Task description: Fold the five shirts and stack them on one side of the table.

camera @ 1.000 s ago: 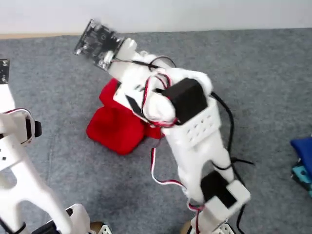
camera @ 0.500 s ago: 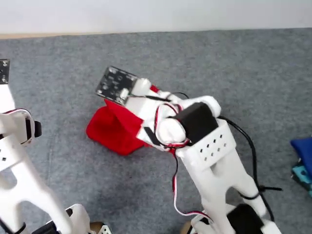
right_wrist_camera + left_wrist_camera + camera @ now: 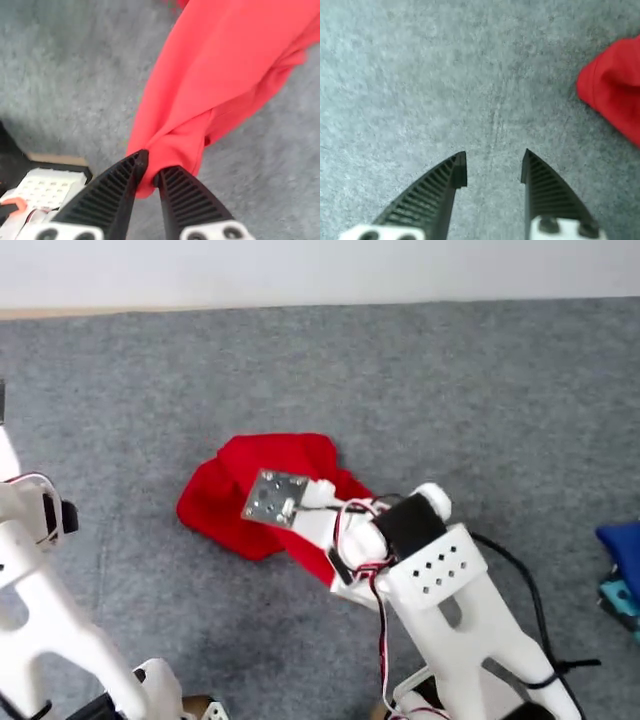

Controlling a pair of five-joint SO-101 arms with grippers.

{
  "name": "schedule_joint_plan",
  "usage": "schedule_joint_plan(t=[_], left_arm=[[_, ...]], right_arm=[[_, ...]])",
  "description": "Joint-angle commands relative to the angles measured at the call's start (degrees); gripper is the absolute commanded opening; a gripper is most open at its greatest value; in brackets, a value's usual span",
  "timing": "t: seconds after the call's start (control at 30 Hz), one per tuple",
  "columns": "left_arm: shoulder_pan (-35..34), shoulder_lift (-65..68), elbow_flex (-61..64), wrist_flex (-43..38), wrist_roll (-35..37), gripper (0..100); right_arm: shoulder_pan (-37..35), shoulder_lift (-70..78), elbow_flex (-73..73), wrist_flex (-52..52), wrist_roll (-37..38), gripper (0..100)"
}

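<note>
A red shirt [image 3: 255, 480] lies crumpled on the grey table [image 3: 480, 400] near its middle. My right gripper [image 3: 150, 172] is shut on a bunched fold of the red shirt [image 3: 220, 75], which stretches away from the jaws. In the high view the right arm [image 3: 420, 560] lies over the shirt's near right part, wrist low above the cloth. My left gripper [image 3: 492, 172] hangs open over bare table, with an edge of the red shirt [image 3: 615, 95] off to one side. The left arm [image 3: 40, 580] stands at the table's left edge.
Blue and teal cloth [image 3: 622, 565] lies at the table's right edge. A pale wall [image 3: 320, 270] runs along the table's far side. Bare grey surface stretches behind and to the right of the shirt.
The right arm has drawn back toward the near side and dropped low, pulling the held fold with it. More of the red shirt shows spread out behind it. The left arm barely shifted.
</note>
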Motion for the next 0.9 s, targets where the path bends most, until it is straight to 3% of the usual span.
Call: schedule_joint_plan(t=[0.0,0.17,0.37,0.6,0.87], left_arm=[[-0.4,-1.6,0.1,1.3,0.4,19],[0.0,-4.3,0.8,1.2,0.4,19],[0.0,-5.6,0.8,1.0,0.4,19],[0.0,-5.6,0.8,0.9,0.4,19],[0.0,-5.5,0.9,0.8,0.4,19]], right_arm=[[0.4,-2.6,2.7,-0.5,1.0,0.9],[0.5,-3.2,2.7,2.7,0.6,7.8],[1.7,-2.8,-3.9,3.1,-9.4,19.9],[2.7,-2.6,-9.8,2.5,-14.6,20.6],[5.4,-2.5,4.2,-0.4,-22.9,20.6]])
